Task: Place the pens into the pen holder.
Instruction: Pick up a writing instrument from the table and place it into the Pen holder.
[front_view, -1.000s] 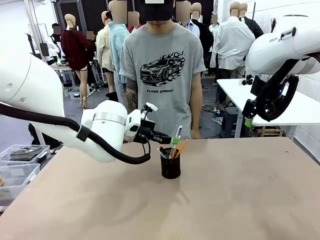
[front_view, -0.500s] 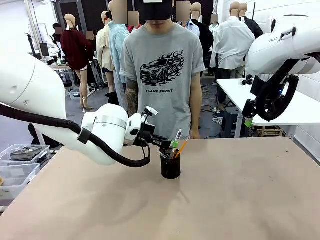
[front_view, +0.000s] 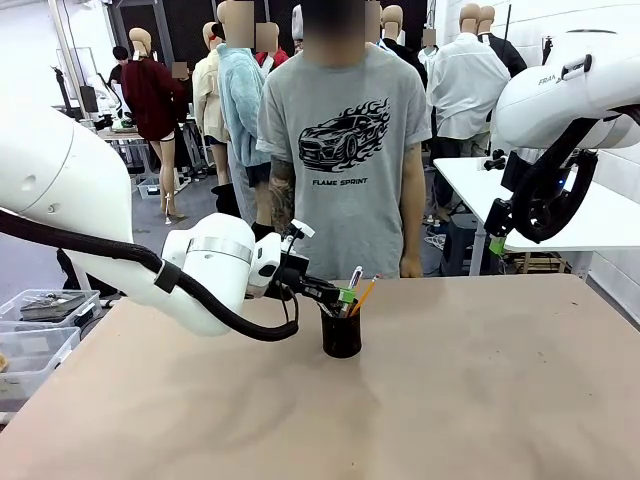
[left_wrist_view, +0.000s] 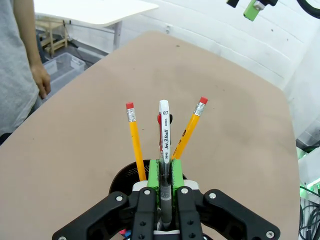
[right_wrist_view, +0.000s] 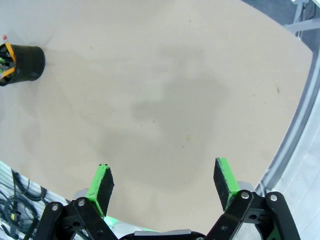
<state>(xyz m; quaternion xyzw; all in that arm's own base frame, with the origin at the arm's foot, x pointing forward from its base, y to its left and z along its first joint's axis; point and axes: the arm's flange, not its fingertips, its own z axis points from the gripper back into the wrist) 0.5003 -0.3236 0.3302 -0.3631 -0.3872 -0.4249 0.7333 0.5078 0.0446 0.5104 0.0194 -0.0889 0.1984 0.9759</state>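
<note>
My left gripper (left_wrist_view: 165, 175) is clamped on the white pen (left_wrist_view: 164, 131), its long axis running toward 12 o'clock over the black mesh cup (front_view: 341, 334) on the table (front_view: 480, 380). Two yellow pencils (left_wrist_view: 135, 140) lean at 11 and 1. This arm reaches low and level; I judge release comes next. My right gripper (right_wrist_view: 165, 185) hangs wide, empty, well apart.
</note>
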